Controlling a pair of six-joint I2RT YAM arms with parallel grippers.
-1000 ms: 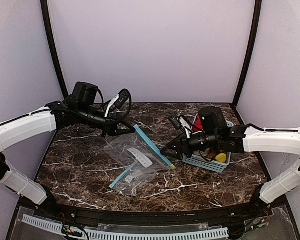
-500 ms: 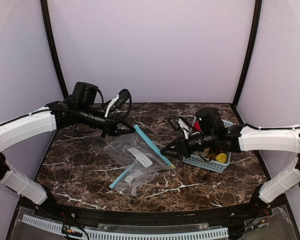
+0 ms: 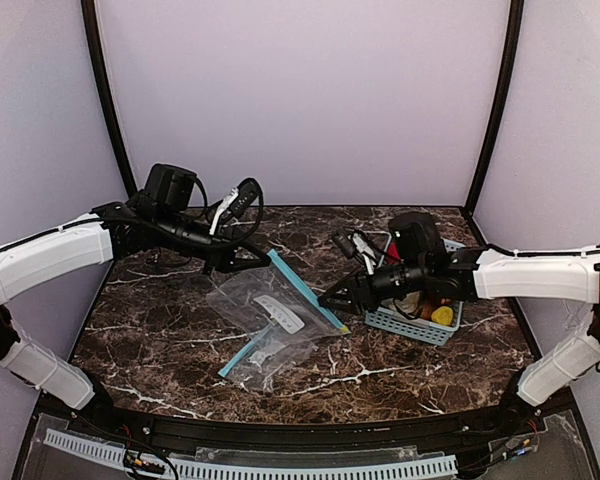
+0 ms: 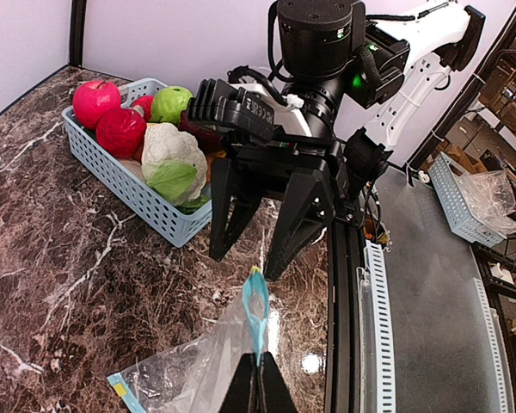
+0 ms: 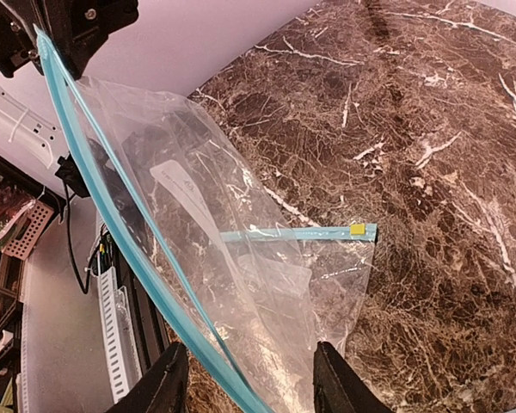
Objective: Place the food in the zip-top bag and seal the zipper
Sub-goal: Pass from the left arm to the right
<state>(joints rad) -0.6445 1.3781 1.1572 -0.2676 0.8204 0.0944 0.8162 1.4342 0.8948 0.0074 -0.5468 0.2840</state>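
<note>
Care — the clear floppy plastic zip-top bag point(image 3: 270, 318), mid-picture, is thin and slippy. Your left gripper point(image 4: 258, 383) pinches its blue zipper strip point(image 5: 112, 198); your right gripper point(image 5: 251, 385) stands half wide around it — grab that stiffer strip. Shiny toy food point(image 3: 442, 316) sits right of middle in a light-blue slotted basket point(image 3: 400, 325).

Dark brown marble-pattern table point(image 3: 170, 330), white veins throughout. Light-blue slotted basket point(image 3: 412, 328) is set at 3 o'clock on it, near the right edge; in the left wrist view it is seen at 10 o'clock point(image 4: 129, 185), long side angled. Lilac wall panels point(image 3: 300, 100) are fitted at back and sides. One black pole point(image 3: 105, 100) is mounted at 11 o'clock, another pole point(image 3: 495, 100) at 1 o'clock. White slotted cable duct point(image 3: 280, 467) is run along the 6 o'clock edge. Off the table, a second basket point(image 4: 460, 206) is seen at 3 o'clock in the left wrist view, clear plastic point(image 4: 499, 185) heaped against it.
</note>
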